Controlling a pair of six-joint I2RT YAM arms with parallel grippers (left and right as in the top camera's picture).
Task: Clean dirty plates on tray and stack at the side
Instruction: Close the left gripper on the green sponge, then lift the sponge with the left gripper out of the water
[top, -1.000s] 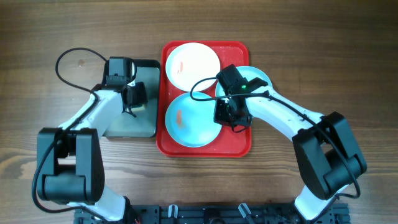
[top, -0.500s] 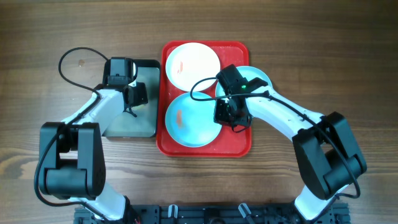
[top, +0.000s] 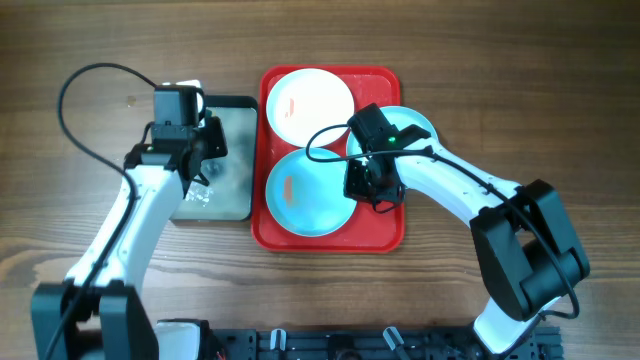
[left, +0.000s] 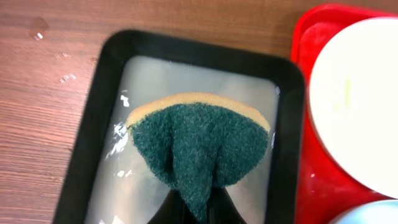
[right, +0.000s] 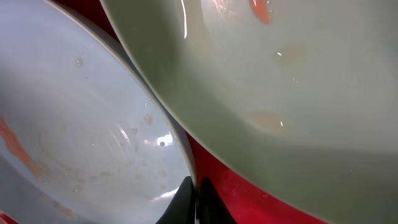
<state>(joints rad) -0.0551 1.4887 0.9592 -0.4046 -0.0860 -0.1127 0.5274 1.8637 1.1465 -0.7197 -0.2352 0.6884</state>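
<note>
Step in hand, as judged: taking up the cleaning tool; no plate is stacked at the side yet.

The left pincer (left: 198, 210) is pinching a dark green scouring pad with yellow sponge backing (left: 199, 146) above the small dark grey-black rectangular tray (left: 81, 168), which holds a film of water and sits left of centre in the overhead view. The right pincer (right: 194, 200) is pressed together at the rim of the lower light turquoise round plate (top: 305, 195); whether that rim is nipped between its fingers cannot be told.

All 3 plates are at the large bright red rectangular plastic tray (top: 330, 240), centre of the overhead frame. The white round plate (top: 310, 105) lies at the top, the lower turquoise plate beneath it. The second turquoise plate (top: 415, 122) is at the upper right, partly under the right arm and overhanging the tray's right rim.

Condition: glossy, shallow; a small red streak on the white plate and an orange smear on the lower turquoise one; the right wrist view shows a red smear on the neighbouring plate.

Next move, as judged: carry the pad across to a smear and press it flat while the other pincer steadies the plate; a wet plate may slide.
</note>
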